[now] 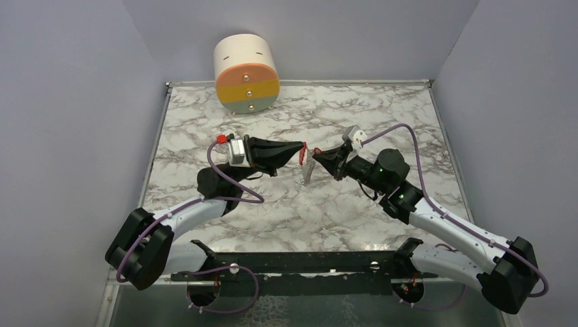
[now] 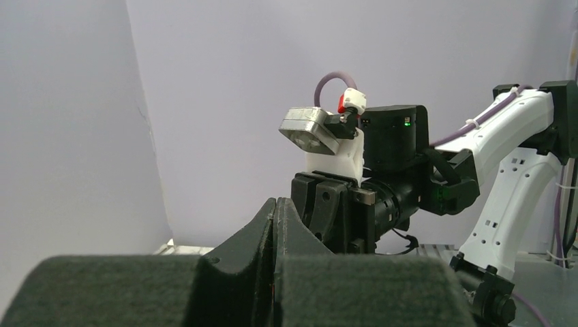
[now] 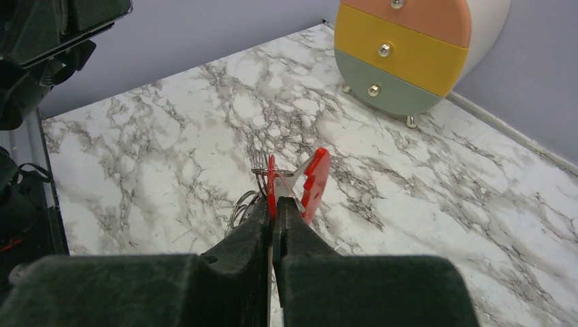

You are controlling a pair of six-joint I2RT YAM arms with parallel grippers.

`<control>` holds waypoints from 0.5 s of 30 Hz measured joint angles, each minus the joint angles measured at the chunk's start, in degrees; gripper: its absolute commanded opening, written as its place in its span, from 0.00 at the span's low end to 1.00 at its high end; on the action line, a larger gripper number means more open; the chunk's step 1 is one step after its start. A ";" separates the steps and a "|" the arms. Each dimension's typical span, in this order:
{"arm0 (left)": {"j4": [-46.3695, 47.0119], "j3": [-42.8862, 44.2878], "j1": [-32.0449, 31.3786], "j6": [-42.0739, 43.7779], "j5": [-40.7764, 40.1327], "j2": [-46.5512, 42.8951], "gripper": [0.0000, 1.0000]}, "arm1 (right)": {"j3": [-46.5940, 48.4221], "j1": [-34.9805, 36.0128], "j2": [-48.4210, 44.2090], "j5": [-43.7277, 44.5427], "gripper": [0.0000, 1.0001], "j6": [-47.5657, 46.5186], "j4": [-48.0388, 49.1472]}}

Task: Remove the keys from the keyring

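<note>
The marble table (image 1: 204, 129) fills the floor of the cell. At its far edge stands the round drawer unit (image 1: 247, 73), banded peach, yellow and green. Both arms reach in from the near side and meet in front of the drawer unit, a little to its right and well apart from it.

The left gripper (image 1: 298, 151) is clenched. Its tip meets something red in the top view, but its own wrist view shows only the pads pressed together, so I cannot tell what it grips, if anything. The right gripper (image 3: 272, 212) faces it, also clenched, pinching the edge-on red-capped key (image 3: 271, 178) at its fingertips.

The key bunch (image 1: 308, 172) hangs between the two grippers, lifted off the table on the near side of the drawer unit. In the right wrist view a second red key (image 3: 315, 178) fans out just beside the pinched one. The thin wire keyring (image 3: 240, 204) loops below and to the left of them.

No loose key lies on the table in any view, and both red keys appear joined at the ring. By that reading the task is at an early stage: the bunch is picked up and braced, while working each key around and off the coil remains.
</note>
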 measured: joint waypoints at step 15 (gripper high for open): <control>-21.38 1.70 0.00 10.19 0.81 -1.92 0.23 | 0.00 0.00 -0.59 1.03 0.01 -0.11 0.00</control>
